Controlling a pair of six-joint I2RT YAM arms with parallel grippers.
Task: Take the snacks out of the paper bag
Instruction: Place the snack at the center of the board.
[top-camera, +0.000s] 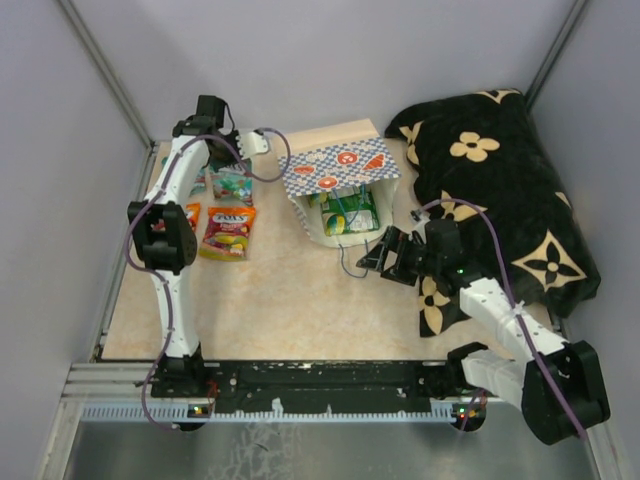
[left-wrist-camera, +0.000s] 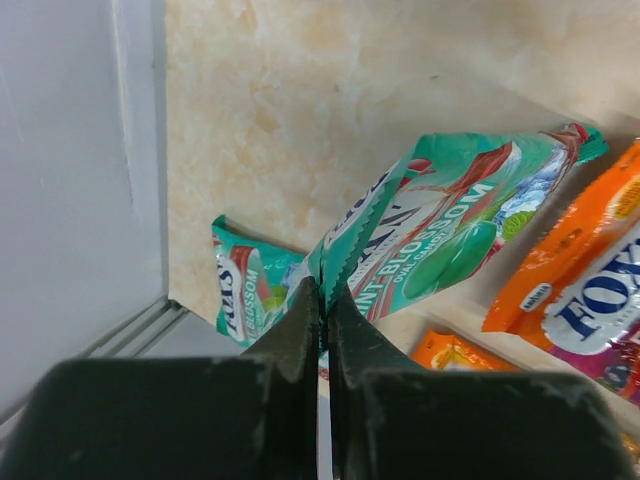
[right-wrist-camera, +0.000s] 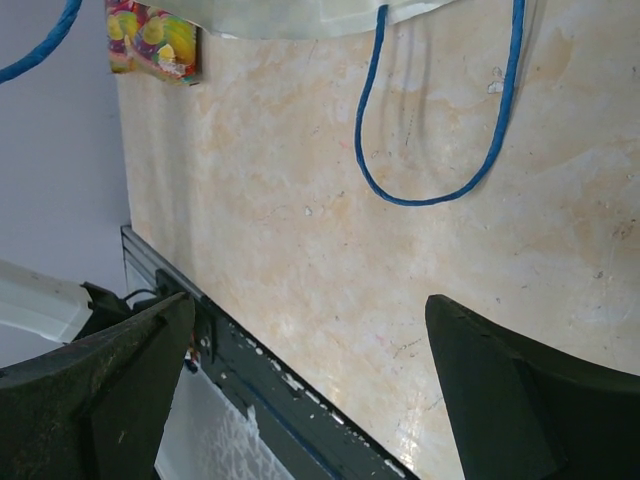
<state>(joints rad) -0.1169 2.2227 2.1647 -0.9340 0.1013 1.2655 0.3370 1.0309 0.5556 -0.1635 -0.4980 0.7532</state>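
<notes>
The paper bag lies on its side at the table's middle, mouth toward me, with green snacks inside. My left gripper is at the far left, shut on the serrated edge of a teal snack packet; its jaws pinch the packet above the table. Another teal packet and orange packets lie beneath. My right gripper is open and empty, low over the table just in front of the bag. Its wrist view shows a blue cord handle ahead of the gripper.
Several snack packets lie at the left: an orange-yellow and purple one and an orange one. A black flower-patterned cloth fills the right side. A grey wall is close on the left. The table's metal front rail is at the edge of the right wrist view.
</notes>
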